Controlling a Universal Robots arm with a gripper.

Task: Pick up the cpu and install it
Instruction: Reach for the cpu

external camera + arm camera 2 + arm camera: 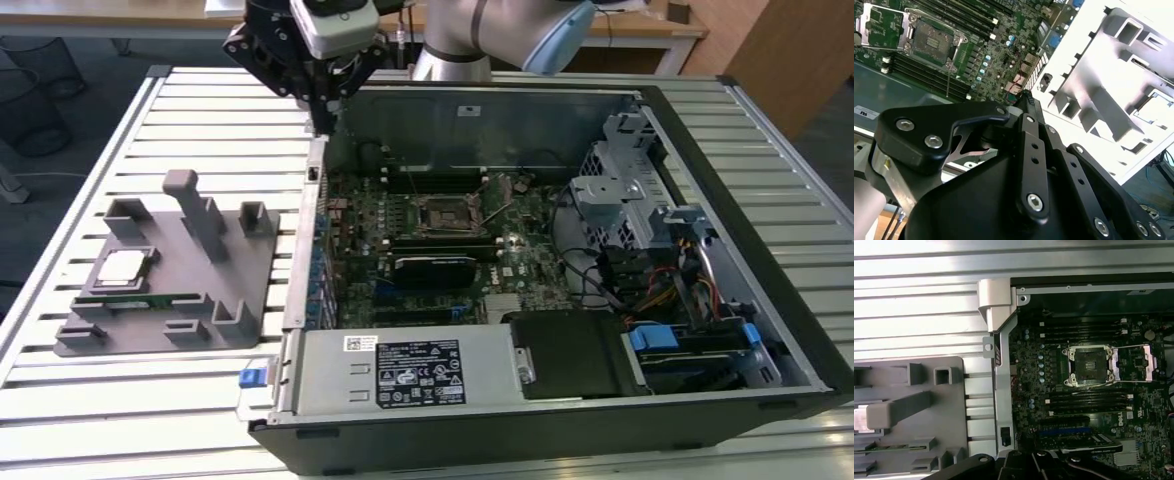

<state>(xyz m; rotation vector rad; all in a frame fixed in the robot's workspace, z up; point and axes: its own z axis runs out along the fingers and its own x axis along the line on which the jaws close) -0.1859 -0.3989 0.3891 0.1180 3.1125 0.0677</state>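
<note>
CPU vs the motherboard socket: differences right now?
The cpu lies on the grey holder outside the case; the socket sits on the motherboard inside it. The cpu's top is silver; the socket is dark and empty. Both are square and flat.

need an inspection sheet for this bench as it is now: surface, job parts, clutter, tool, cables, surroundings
surface: slatted metal table carrying a grey holder and an open computer case
job's things: cpu lies flat in the holder; socket on the motherboard stands open, no chip in it
clutter: green memory stick in the holder beside the cpu
grippers: tool hangs above the case wall nearest the holder, apart from the cpu
cables: coloured wire bundle inside the case, at the exterior view's right
surroundings: wooden desk behind the table; wire baskets on the floor
</note>
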